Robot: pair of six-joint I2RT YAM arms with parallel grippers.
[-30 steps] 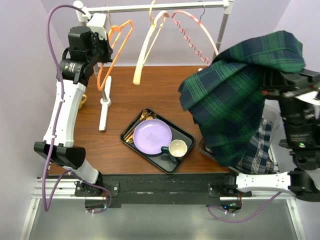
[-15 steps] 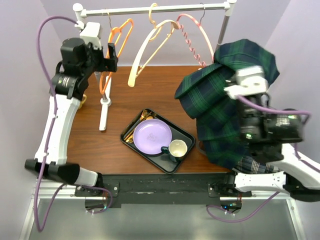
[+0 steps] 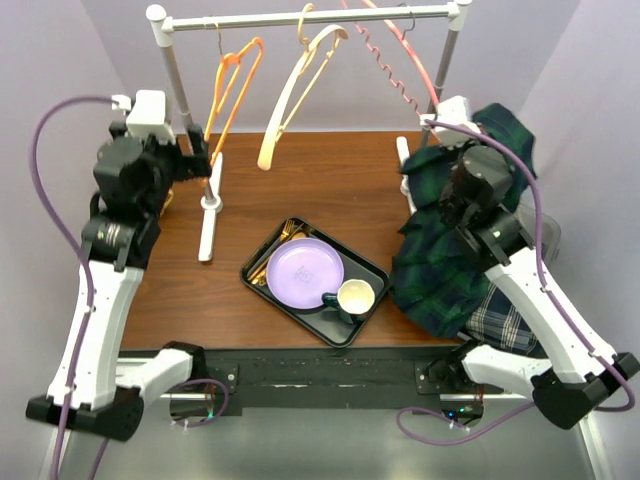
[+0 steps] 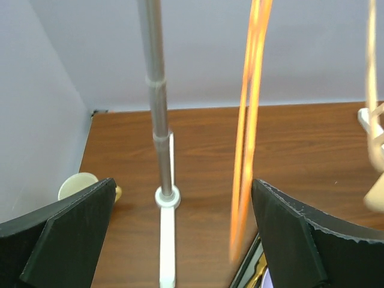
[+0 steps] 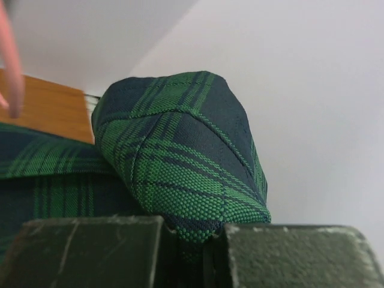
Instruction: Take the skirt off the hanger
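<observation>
Standing between lavender walls, the wooden table (image 3: pixel 330 180) carries a hanger rail (image 3: pixel 300 17) at the back and a black tray (image 3: pixel 368 268) holding a purple plate (image 3: pixel 305 272), a mug (image 3: pixel 352 298) and what may be gold cutlery. The green plaid skirt (image 3: pixel 440 270) hangs over the table's right edge, below the pink hanger (image 3: pixel 427 62), with a fold pinched in the closed right gripper (image 5: pixel 192 231). The left gripper (image 4: pixel 183 198) gapes wide, empty, beside the orange hanger (image 4: pixel 246 150).

I counted three hangers on one rack (image 3: pixel 300 17): one orange hanger (image 3: pixel 228 95), one cream hanger (image 3: pixel 295 95), one pink hanger (image 3: pixel 424 68). I logged one tray (image 3: pixel 372 268), one purple plate (image 3: pixel 305 272), one mug (image 3: pixel 352 298), one yellow cup (image 4: pixel 77 185), one skirt (image 3: pixel 440 270) and one checked cloth (image 3: pixel 505 325). I could not count the cutlery.
</observation>
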